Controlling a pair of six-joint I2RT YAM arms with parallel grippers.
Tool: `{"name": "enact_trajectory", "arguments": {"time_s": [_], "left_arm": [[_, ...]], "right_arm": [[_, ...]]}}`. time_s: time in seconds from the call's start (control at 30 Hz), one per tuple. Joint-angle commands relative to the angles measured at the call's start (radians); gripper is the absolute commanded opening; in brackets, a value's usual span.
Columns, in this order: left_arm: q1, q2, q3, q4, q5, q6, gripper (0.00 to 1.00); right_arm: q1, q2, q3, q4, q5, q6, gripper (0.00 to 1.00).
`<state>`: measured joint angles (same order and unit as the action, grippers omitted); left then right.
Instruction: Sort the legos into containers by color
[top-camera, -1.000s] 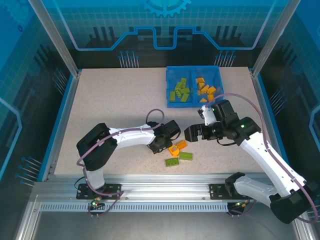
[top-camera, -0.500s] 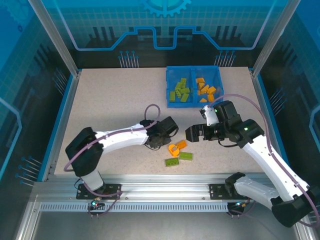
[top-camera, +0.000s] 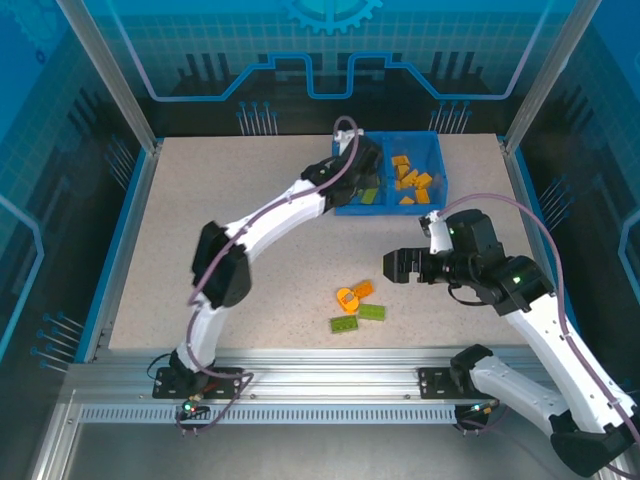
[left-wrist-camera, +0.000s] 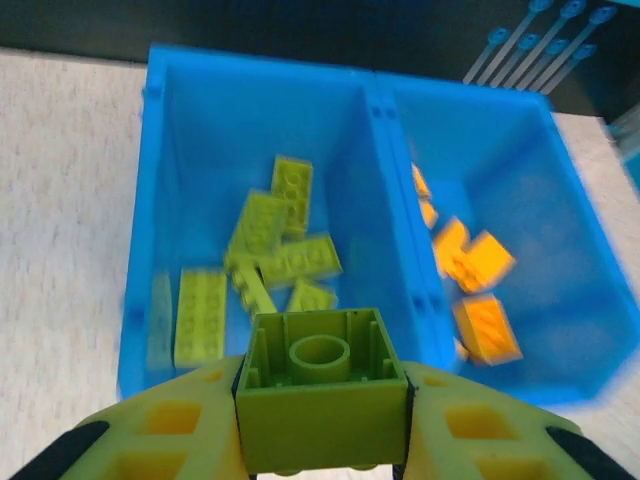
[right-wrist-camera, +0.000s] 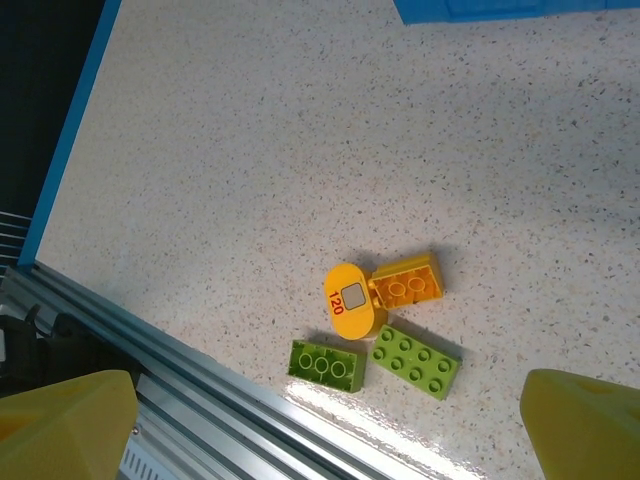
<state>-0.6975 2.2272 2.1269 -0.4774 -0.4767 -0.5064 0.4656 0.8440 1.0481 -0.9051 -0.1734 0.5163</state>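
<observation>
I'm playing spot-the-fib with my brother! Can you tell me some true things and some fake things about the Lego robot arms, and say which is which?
1. The left gripper holds a green brick over the blue bin. True.
2. The bin's left compartment holds orange pieces. False: green bricks lie there, and the orange bricks are in the right compartment.
3. Four loose bricks lie on the table, two green and two orange. True.
4. The right gripper is clamped on an orange brick. False: the right gripper is open and holds nothing.
</observation>
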Motion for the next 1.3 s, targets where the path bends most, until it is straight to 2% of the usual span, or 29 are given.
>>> {"name": "enact_trajectory", "arguments": {"time_s": [0.0,0.07,0.17,0.23,0.33,0.5,0.6,0.77,0.97,1.03,1.17,1.27], "left_arm": [[0.024,0.177,0.25,-0.032,-0.068,0.188,0.31],[0.044,0.298,0.425,-0.05,-0.085,0.214,0.32],[0.075,0.399,0.557,-0.04,-0.069,0.196,0.35],[0.091,0.411,0.556,-0.005,-0.048,0.177,0.46],[0.096,0.401,0.549,0.026,-0.022,0.184,0.54],[0.093,0.293,0.493,-0.003,0.001,0.159,0.55],[0.077,0.123,0.313,0.013,0.029,0.12,0.52],[-0.005,-0.346,-0.326,0.323,0.114,0.123,0.52],[-0.14,-0.841,-0.854,0.462,0.24,0.227,0.52],[-0.165,-0.975,-0.97,0.441,0.291,0.271,0.52],[-0.2,-1.195,-1.096,0.258,0.39,0.396,0.52],[-0.221,-1.326,-1.135,0.107,0.45,0.546,0.56]], "right_arm": [[0.0,-0.027,0.016,-0.038,0.011,0.013,1.0],[0.001,-0.041,0.024,-0.056,0.015,0.011,1.0],[-0.002,-0.066,0.027,-0.068,0.017,0.011,1.0],[-0.002,-0.077,0.029,-0.075,0.021,0.012,1.0],[-0.002,-0.084,0.029,-0.08,0.024,0.012,1.0],[-0.002,-0.074,0.022,-0.067,0.023,0.018,1.0],[-0.002,-0.064,0.012,-0.052,0.023,0.024,1.0],[-0.002,-0.026,-0.003,-0.041,0.039,0.026,1.0],[0.002,0.045,-0.05,0.028,0.03,0.031,1.0],[0.005,0.082,-0.066,0.053,0.032,0.032,1.0],[0.023,0.17,-0.092,0.09,0.055,0.042,0.99],[0.042,0.236,-0.099,0.088,0.134,0.164,0.99]]}}
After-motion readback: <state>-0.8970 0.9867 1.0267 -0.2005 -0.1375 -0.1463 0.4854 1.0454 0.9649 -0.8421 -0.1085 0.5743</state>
